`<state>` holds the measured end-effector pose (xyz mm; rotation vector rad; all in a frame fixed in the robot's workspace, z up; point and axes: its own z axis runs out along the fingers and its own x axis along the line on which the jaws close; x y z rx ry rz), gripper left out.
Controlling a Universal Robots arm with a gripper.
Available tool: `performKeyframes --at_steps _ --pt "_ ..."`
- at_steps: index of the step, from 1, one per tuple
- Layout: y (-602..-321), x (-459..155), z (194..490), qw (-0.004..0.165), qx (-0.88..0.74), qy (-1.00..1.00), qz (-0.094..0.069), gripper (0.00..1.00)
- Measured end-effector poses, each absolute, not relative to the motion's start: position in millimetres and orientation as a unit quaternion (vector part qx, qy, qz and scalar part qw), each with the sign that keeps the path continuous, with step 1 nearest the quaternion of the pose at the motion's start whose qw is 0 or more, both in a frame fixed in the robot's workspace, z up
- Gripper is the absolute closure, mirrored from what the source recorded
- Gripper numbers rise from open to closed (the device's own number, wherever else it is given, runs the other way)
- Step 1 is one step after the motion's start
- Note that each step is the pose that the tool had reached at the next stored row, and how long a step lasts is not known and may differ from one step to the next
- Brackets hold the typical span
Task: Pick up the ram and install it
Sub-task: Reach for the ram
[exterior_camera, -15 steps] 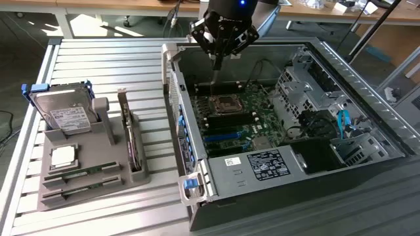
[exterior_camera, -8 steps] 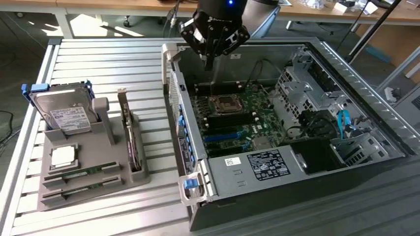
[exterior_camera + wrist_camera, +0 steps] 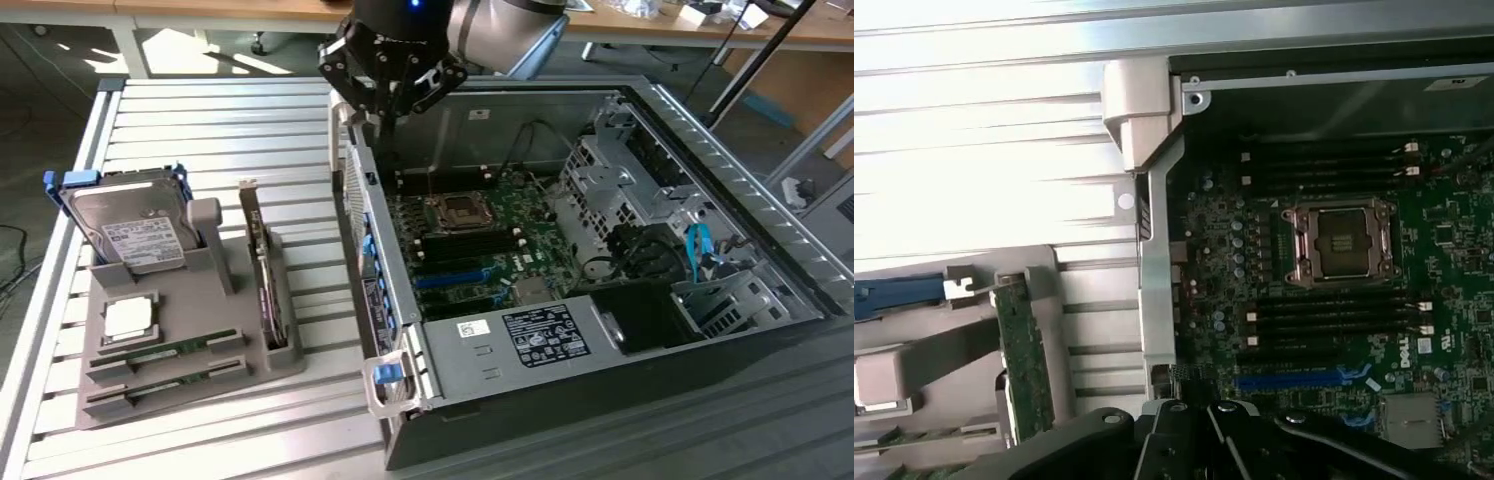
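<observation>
A silver slatted aluminium desk (image 3: 200,120) carries everything; pale wooden tabletops (image 3: 667,25) line the room behind it. The black fingers (image 3: 379,112) (image 3: 1166,445) are clenched on nothing, hanging over the wall of an open grey computer case (image 3: 747,190) that lies on its side. Inside the case, just beyond the fingers, sits a green motherboard (image 3: 501,245) with a square silver processor socket (image 3: 1344,240) between rows of black memory slots (image 3: 1334,315). Well apart from the fingers, toward the exterior view's left, a grey moulded holder (image 3: 200,300) keeps a silver hard drive (image 3: 134,235), a square silver processor chip (image 3: 128,318) and a tall dark expansion card (image 3: 267,285). It also holds a long green ram stick (image 3: 174,350) and a second ram stick (image 3: 180,380), lying in neighbouring slots.
</observation>
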<state>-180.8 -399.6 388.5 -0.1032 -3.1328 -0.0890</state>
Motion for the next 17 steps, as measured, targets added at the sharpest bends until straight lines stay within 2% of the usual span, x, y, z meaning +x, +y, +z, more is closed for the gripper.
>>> performKeyframes --at_steps 17 --pt "-399.6 -305.0 385.5 0.003 -0.033 -0.999 -0.028 0.90"
